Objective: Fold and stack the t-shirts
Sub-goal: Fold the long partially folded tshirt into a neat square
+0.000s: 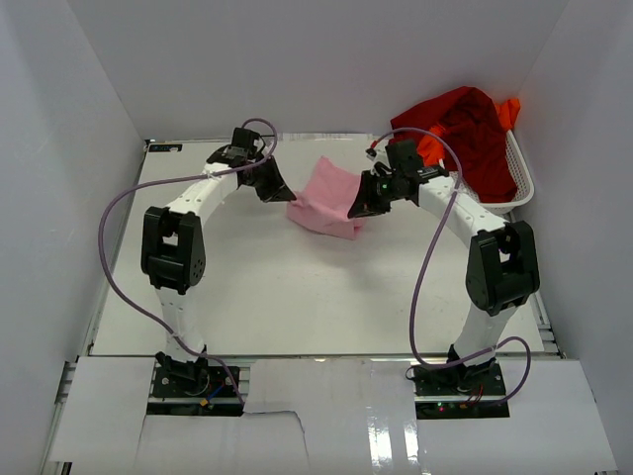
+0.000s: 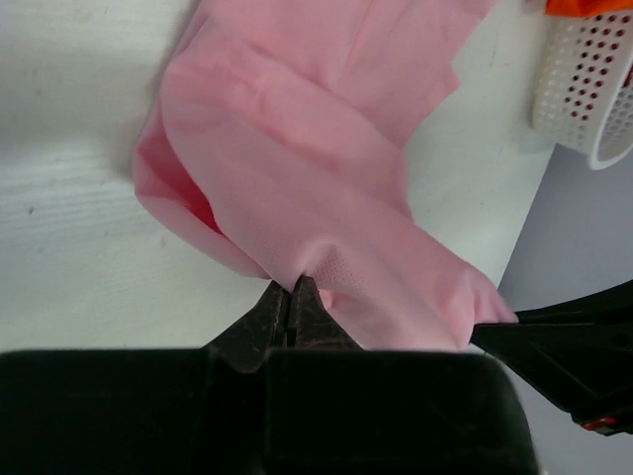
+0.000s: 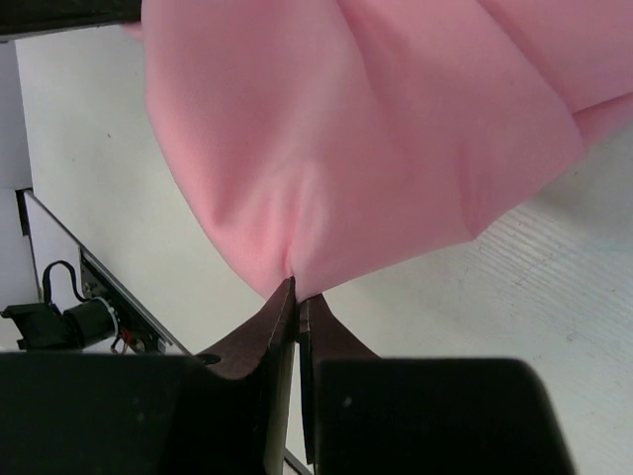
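Your left claw [image 1: 289, 199] and right claw [image 1: 355, 211] are each clamped on the pink shirt [image 1: 329, 193], which lies bunched left of the basket [image 1: 522, 174]. Its long axis runs claw to claw.

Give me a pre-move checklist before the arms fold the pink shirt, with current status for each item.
1. Left fingers shut on the pink t-shirt: ok.
2. Right fingers shut on the same shirt: ok.
3. Shirt spread flat between the two grips: not ok, it is bunched and creased.
4. Which edge or corner each grip has: cannot tell.
5. Dark red t-shirt and orange t-shirt out of the way, piled at the basket far right: ok.
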You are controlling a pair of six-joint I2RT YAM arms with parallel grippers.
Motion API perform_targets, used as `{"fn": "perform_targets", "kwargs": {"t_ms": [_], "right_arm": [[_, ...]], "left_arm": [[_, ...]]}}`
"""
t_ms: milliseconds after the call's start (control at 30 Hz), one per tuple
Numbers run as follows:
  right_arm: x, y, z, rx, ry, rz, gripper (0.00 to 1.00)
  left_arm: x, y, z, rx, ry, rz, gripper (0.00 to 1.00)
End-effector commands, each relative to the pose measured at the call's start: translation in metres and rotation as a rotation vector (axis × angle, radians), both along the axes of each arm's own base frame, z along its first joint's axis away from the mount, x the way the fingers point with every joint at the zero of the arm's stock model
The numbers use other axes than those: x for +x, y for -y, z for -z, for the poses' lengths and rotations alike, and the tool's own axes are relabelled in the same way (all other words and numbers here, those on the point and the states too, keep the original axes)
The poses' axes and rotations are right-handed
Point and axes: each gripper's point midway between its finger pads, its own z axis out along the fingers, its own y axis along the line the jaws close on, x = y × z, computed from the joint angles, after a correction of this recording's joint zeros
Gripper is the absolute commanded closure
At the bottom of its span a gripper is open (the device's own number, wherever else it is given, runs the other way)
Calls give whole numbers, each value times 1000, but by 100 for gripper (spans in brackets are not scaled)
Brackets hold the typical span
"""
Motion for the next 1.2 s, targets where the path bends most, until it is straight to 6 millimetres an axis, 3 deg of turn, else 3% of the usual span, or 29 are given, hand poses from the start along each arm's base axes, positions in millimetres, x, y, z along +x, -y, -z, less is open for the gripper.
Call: {"fn": "perform_targets", "kwargs": {"t_ms": [0, 100, 133, 167, 233, 367, 467, 700, 933, 1167], "right_arm": [[-27, -9, -2, 31, -17, -58, 92], [-47, -20, 3, 39, -35, -88, 92], [-62, -22, 15, 31, -70, -102, 92], [-68, -24, 12, 46, -56, -108, 92], [-86, -29, 18, 52, -86, -120, 92], [-129, -18, 33, 45, -126, -120, 92], [-155, -6, 44, 43, -162, -109, 92], [-201, 20, 73, 23, -226, -96, 92], [-234, 31, 89, 19, -275, -98, 92], [-261, 41, 98, 21, -319, -100, 92]], "left_arm": [[-23, -12, -36, -6, 75, -5, 100], [-52, -21, -26, 6, 44, -7, 100], [-66, -25, -11, 19, 4, -7, 100], [-74, -28, -18, 13, 17, -7, 100], [-90, -30, -13, 10, 0, -1, 100], [-139, -39, 2, 8, -45, 12, 100], [-163, -44, 12, 14, -67, 21, 100], [-236, -50, 53, 11, -176, 37, 100], [-285, -40, 75, -5, -248, 46, 100], [-314, -26, 81, -30, -285, 60, 100]]}}
